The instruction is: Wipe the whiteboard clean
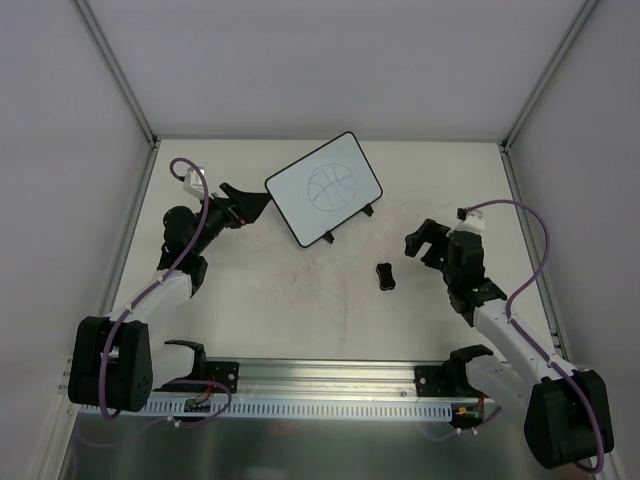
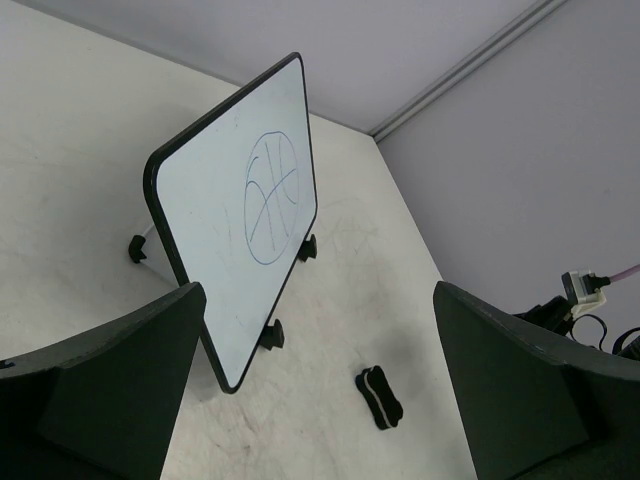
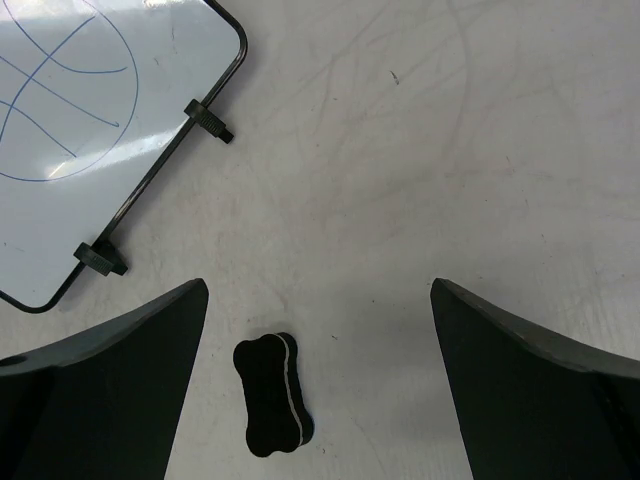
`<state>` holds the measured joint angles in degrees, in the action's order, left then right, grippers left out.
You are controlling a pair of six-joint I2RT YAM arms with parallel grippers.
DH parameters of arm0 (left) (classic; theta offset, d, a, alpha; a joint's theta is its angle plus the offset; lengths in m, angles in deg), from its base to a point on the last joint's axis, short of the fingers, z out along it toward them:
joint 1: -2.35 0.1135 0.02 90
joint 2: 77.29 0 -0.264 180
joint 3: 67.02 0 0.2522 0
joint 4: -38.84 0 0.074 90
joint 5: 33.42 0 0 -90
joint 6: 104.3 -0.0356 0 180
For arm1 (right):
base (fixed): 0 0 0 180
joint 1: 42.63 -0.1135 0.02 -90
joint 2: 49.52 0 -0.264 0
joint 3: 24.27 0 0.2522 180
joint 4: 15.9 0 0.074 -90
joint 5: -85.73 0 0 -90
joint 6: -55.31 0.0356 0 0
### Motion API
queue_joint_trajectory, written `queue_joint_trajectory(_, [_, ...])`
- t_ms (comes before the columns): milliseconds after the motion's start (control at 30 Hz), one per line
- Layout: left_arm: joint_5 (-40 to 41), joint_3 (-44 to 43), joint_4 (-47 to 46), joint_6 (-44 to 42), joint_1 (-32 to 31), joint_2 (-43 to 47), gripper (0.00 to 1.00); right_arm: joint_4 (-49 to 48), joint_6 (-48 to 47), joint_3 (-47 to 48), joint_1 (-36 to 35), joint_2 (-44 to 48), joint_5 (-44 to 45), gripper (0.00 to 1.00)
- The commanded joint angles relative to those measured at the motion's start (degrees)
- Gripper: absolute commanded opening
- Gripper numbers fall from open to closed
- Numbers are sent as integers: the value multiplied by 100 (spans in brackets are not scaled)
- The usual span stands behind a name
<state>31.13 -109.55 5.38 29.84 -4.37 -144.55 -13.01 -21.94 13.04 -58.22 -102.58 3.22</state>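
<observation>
The whiteboard is a small white board with a black rim and two little black feet. It stands tilted at the table's middle back, with a blue ball-like line drawing on it. It also shows in the left wrist view and the right wrist view. A small black bone-shaped eraser lies on the table in front of it and shows in both wrist views. My left gripper is open and empty, just left of the board's left corner. My right gripper is open and empty, just right of the eraser.
The table is pale and ringed by white walls with metal corner posts. A metal rail runs along the near edge between the arm bases.
</observation>
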Motion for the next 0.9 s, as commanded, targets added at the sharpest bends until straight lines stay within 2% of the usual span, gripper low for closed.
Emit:
queue_joint_trajectory(0, [-92,-41,-182,-98,-5,47,99,-240,-98,141,-31,-3,60,99])
queue_joint_trajectory(133, [-48,-14,-191,-151,-5,3,99,-152,-299,272,-58,-204,-221,99])
queue_joint_trajectory(267, [-30,-14,-252,-143,-5,-120,99,444,-537,817,-285,-757,-81,98])
queue_joint_trajectory(367, [-65,21,-463,-64,-5,-260,99,805,-677,1142,-523,-1197,7,88])
queue_joint_trajectory(433, [-100,21,-586,15,-5,-348,99,963,-774,1353,-672,-1417,-2,87])
queue_joint_trajectory(533, [-135,21,-683,95,-5,-445,99,1613,-836,1827,-813,-1637,51,79])
queue_joint_trajectory(567, [-135,30,-761,112,-5,-463,99,2006,-897,1976,-848,-1707,69,72])
queue_joint_trajectory(600, [-144,39,-806,147,-5,-489,99,2167,-941,2117,-901,-1769,95,70])
queue_joint_trajectory(733, [-162,56,-946,200,-5,-647,99,2818,-1073,2540,-998,-2199,-212,71])
queue_joint_trajectory(867, [-232,30,-1017,183,-5,-753,99,2942,-1187,2532,-1156,-2568,-318,71])
